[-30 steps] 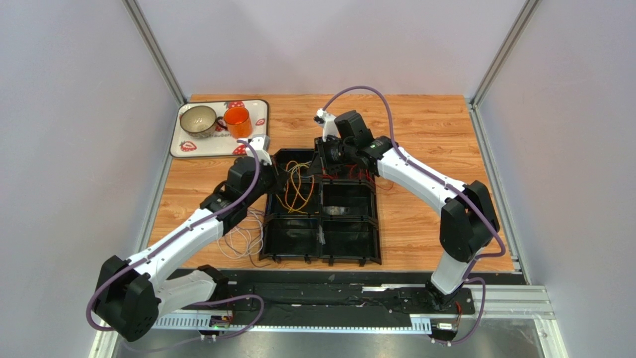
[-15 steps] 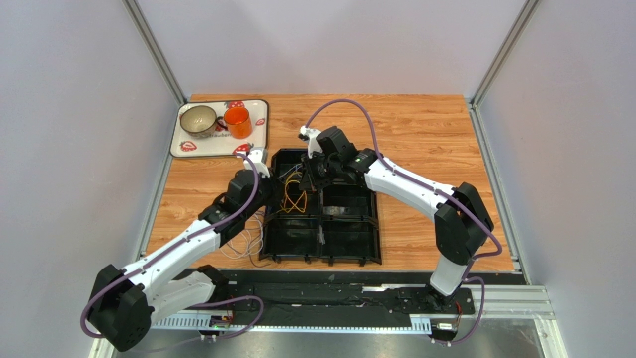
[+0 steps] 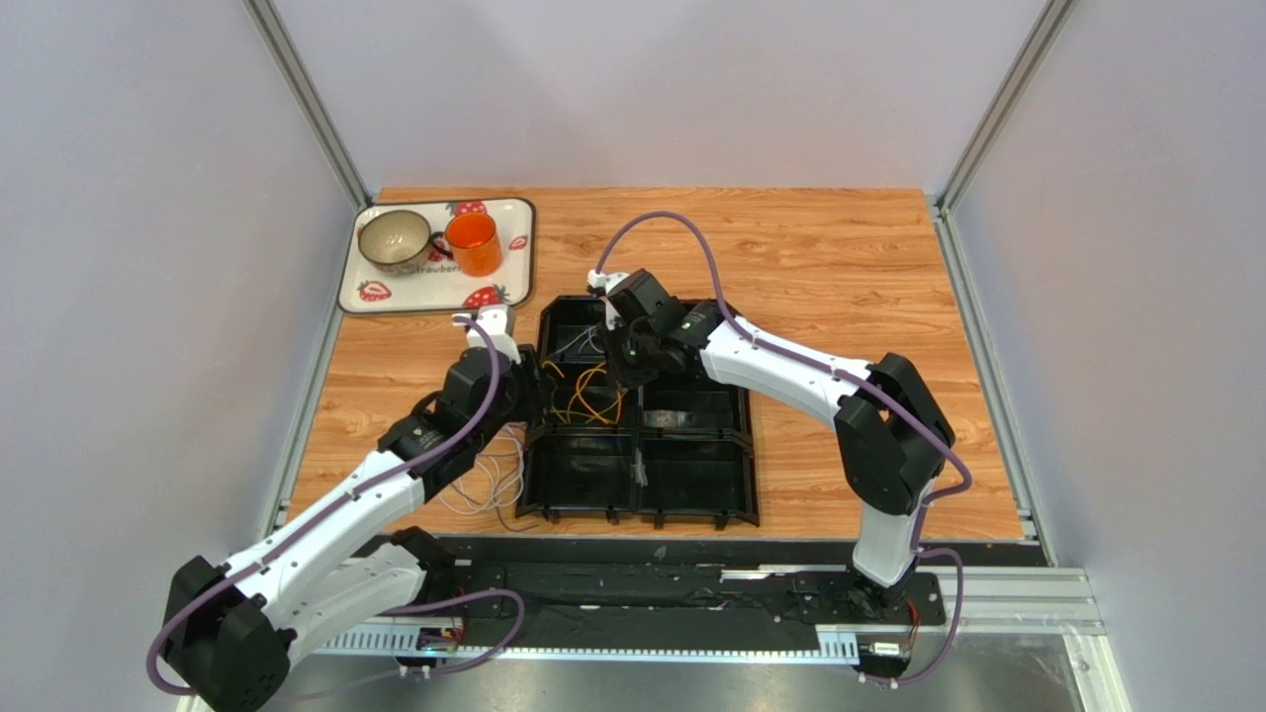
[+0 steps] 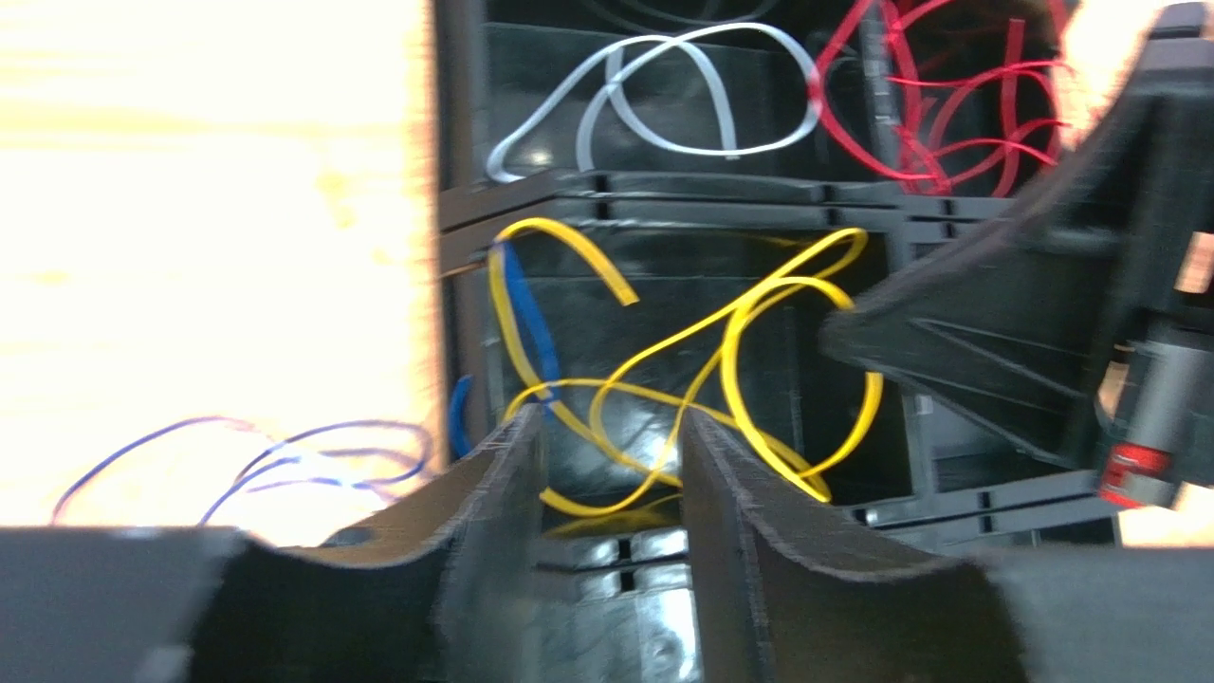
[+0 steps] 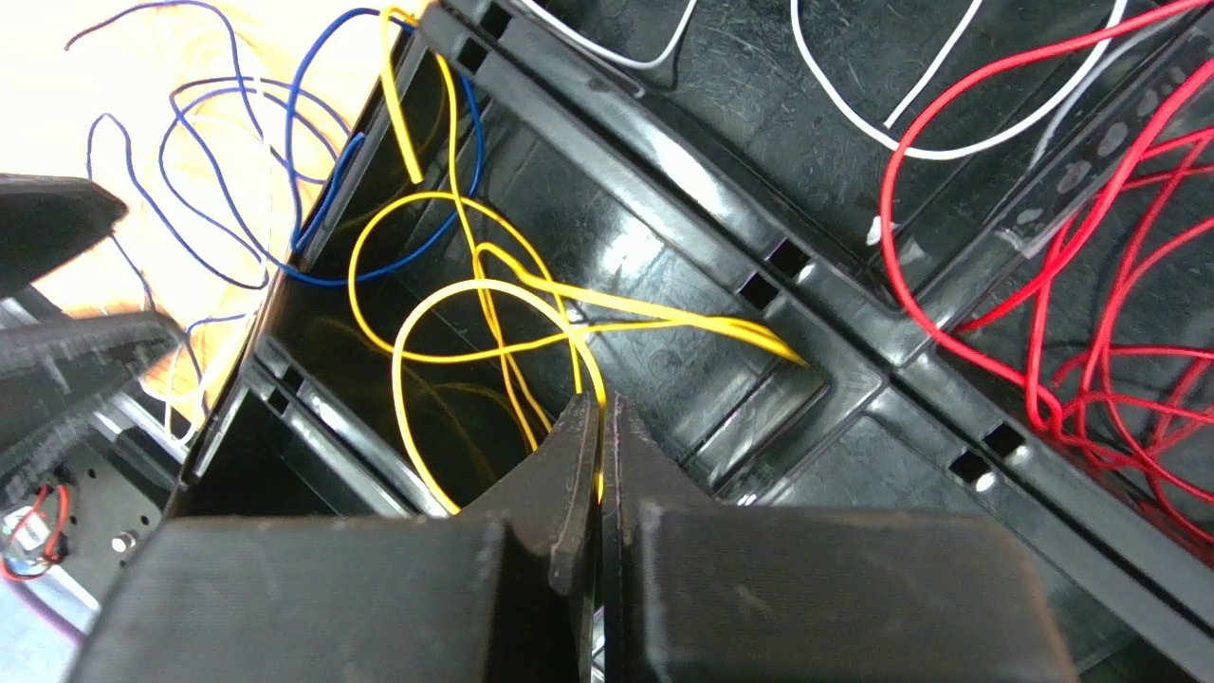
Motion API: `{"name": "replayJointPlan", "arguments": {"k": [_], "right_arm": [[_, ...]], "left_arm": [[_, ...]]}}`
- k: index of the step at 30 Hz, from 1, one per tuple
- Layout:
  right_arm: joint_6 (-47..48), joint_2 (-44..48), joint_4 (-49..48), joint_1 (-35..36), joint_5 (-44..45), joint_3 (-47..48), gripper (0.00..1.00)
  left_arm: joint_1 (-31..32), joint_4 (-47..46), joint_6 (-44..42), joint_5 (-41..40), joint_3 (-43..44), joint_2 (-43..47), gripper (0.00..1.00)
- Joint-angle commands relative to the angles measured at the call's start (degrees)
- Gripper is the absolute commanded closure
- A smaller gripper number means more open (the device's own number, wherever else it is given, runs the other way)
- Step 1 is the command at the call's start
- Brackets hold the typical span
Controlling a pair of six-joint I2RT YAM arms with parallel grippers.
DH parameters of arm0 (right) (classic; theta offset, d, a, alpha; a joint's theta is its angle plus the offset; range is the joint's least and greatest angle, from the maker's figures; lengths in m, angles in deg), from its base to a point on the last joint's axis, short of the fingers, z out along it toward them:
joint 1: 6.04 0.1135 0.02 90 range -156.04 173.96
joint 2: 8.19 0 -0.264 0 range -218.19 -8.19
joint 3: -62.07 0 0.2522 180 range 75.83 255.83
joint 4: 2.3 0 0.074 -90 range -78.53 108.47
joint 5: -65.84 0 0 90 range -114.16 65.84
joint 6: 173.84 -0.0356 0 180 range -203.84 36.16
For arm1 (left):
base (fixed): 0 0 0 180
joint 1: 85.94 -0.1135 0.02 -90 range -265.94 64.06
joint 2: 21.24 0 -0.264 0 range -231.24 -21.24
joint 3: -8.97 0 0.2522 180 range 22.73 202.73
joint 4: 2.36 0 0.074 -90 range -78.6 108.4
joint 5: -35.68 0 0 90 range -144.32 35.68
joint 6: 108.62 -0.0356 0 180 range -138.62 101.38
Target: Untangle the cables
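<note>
Lowered both arms. Held right claw [image 5: 584, 409] shut on yellow cable [image 5: 428, 303] in left box of black tray [image 3: 639, 521]. Opened left claw [image 4: 613, 421] partway, empty. Needed slow lowering, off blue cable [image 4: 522, 306].

Wooden table [image 3: 832, 252], pale grey walls [image 3: 149, 223] around. At its centre, a black tray [image 3: 699, 482] split into compartments. Toward ten o'clock, a white strawberry-print tray [image 3: 431, 291] (rounded corners) carrying a metal mug [image 3: 394, 236] at nine o'clock, an orange cup [image 3: 474, 244] at three.
</note>
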Motion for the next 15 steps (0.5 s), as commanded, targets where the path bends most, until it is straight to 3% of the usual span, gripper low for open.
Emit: {"name": "replayJointPlan", "arguments": {"k": [1,7,11,15], "right_arm": [[2.0,0.7,3.3,1.9,5.7,4.8,1.00],[2.8,2.0,5.7,3.4,10.0,7.2,0.93],[3.3,0.7,9.7,3.6,12.7,10.0,0.55],[4.2,0.7,12.6,4.2,17.2,11.6,0.47]], "left_arm": [[0.4,8.1,1.8,-5.7,2.8,3.7,0.54],[0.4,9.6,2.8,-4.9,-0.6,7.8,0.53],[0.4,6.8,1.6,-3.0,-1.9,7.0,0.51],[0.4,4.1,0.6,-3.6,-1.8,2.9,0.51]]}}
